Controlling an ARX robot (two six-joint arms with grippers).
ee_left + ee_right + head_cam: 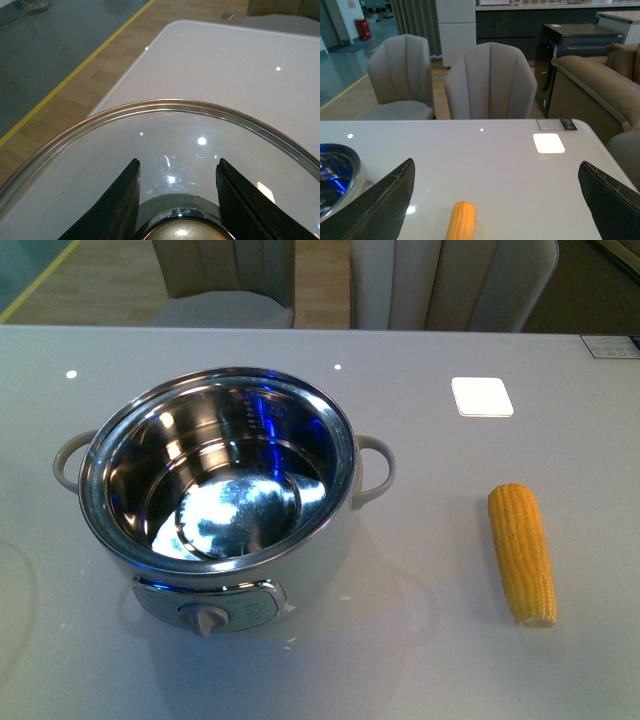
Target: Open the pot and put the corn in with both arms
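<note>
The pot (pixel 215 495) stands uncovered on the left half of the table, its shiny steel bowl empty, cream handles on both sides and the dial facing me. Only its right part (pixel 337 175) shows in the right wrist view. The corn (pixel 522 552) lies on the table to the pot's right, pointing away from me. Neither arm appears in the front view. My left gripper (pixel 177 172) is shut on the knob of the glass lid (pixel 165 125), held above the table near its edge. My right gripper (pixel 497 185) hangs wide open above the table, with the corn (pixel 461 220) low between its fingers, untouched.
A white square pad (pixel 482 396) lies at the back right of the grey table (pixel 420 640). Upholstered chairs (pixel 490 82) stand behind the far edge. A sofa (pixel 592 90) stands off the right side. Wooden floor with a yellow line (pixel 75 75) runs past the table's left edge.
</note>
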